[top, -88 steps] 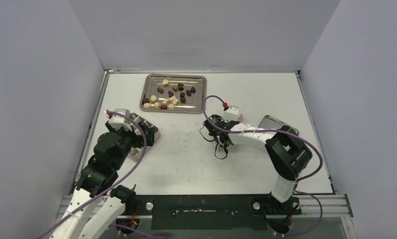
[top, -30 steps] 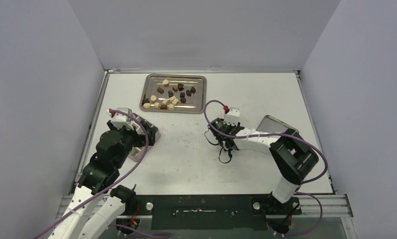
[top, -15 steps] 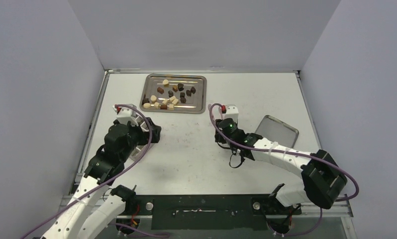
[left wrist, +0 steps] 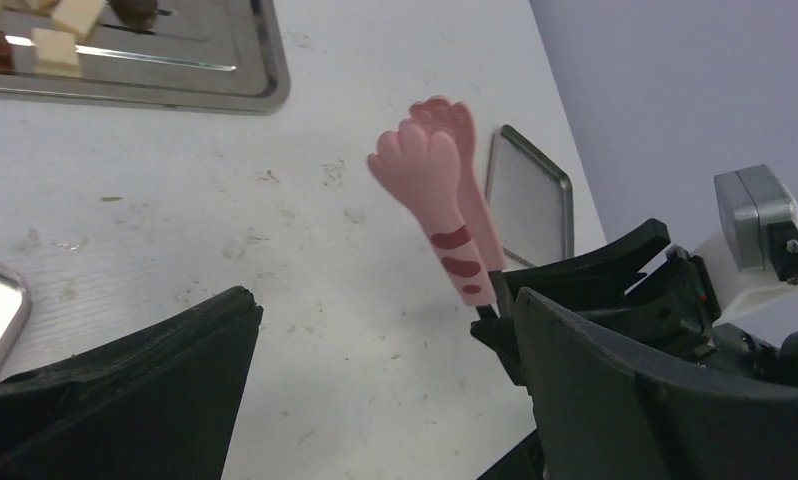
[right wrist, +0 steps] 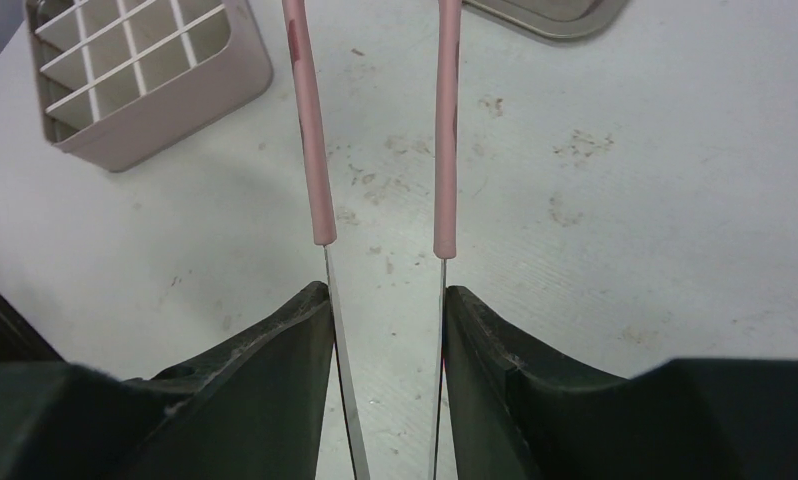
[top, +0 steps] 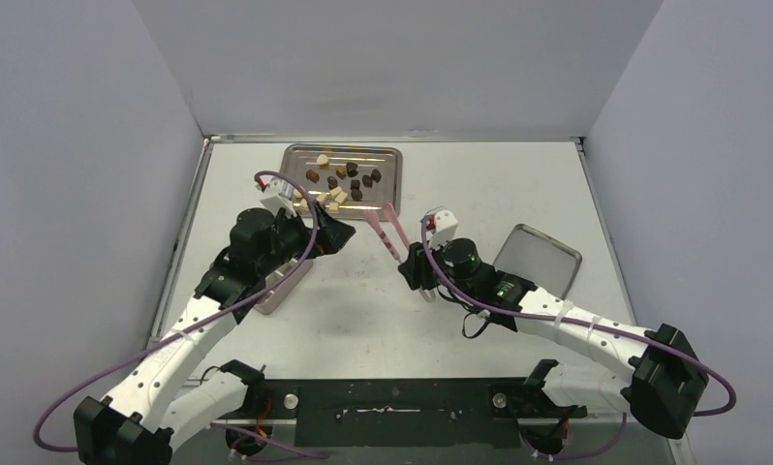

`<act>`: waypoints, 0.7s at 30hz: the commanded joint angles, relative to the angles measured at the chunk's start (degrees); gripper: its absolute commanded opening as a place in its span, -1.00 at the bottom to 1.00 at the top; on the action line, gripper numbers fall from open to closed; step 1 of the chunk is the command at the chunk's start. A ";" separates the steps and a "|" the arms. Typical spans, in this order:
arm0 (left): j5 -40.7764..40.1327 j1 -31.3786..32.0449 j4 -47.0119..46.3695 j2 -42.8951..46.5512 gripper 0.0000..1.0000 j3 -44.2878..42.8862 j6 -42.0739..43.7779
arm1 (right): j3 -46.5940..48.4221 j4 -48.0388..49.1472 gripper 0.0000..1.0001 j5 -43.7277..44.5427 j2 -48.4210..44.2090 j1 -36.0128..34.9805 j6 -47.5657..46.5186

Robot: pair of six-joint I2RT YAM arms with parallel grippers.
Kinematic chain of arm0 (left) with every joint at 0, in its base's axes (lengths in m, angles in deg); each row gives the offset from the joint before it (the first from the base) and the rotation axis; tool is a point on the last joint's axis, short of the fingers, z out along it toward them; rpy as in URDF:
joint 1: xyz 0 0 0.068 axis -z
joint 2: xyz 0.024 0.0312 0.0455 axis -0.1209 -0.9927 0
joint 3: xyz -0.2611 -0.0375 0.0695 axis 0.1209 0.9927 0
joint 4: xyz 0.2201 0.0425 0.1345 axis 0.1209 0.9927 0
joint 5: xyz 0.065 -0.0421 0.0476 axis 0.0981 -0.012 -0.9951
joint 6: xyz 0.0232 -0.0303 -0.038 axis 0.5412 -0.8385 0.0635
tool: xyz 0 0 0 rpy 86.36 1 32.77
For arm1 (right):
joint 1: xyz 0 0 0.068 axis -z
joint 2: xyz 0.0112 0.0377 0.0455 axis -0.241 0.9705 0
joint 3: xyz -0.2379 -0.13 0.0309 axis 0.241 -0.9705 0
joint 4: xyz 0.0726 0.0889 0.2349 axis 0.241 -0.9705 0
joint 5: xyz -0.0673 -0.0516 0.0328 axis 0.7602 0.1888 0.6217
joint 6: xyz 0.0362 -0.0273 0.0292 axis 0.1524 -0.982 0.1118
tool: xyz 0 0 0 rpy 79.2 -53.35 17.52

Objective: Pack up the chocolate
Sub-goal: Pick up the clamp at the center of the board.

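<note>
"Pink tongs [top: 390, 231] up in the right gripper [top: 417, 271] — it's about halfway closed, each finger pressed against one bare steel blade, and the two pink arms stand apart. Paw-shaped tips, lifted off the surface [top: 363, 320], angled toward the far tray."

"And the left gripper [top: 334, 232]?"

"Spread wide, nothing between its fingers, touching nothing. It hangs near the tong tips, and on its own wrist camera the tongs show up ahead, framed between the two fingers."

"Where's the chocolate [top: 334, 184]?"

"All on the steel tray [top: 399, 165] at the far side of the surface — small chunks in dark brown, mid brown and cream-white, loosely scattered. The cream ones bunch toward the tray's near left corner, the dark ones sit more to the right, and one cream piece lies alone by the far rim."

"Anything else down there?"

"White divided box [top: 291, 276] on the near left, partly under the left arm, and a flat metal lid [top: 542, 257] lying to the right, just beside the right arm."
</note>
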 commanded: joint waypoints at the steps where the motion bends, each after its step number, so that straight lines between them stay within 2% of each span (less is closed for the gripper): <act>1: 8.78 -0.29 -10.74 -3.24 0.94 -2.78 -4.26 | 2.01 3.68 -0.17 -2.89 0.19 -3.25 -1.34; 8: 5.35 -0.29 -8.43 -7.61 0.93 -2.59 -2.72 | 4.41 4.08 -0.18 -2.07 1.57 -7.92 -1.74; 11: 5.30 -0.29 -8.31 -8.82 0.83 -2.01 -2.11 | 5.70 3.02 -0.18 1.41 2.34 -9.68 -1.91; 18: -3.39 -0.29 3.51 -10.84 0.75 -3.98 2.84 | 6.24 3.22 -0.19 4.89 0.87 -10.11 -0.31; 21: -4.73 -0.28 5.65 -10.92 0.74 -4.07 3.86 | 6.37 4.18 -0.19 4.97 0.43 -10.14 -0.26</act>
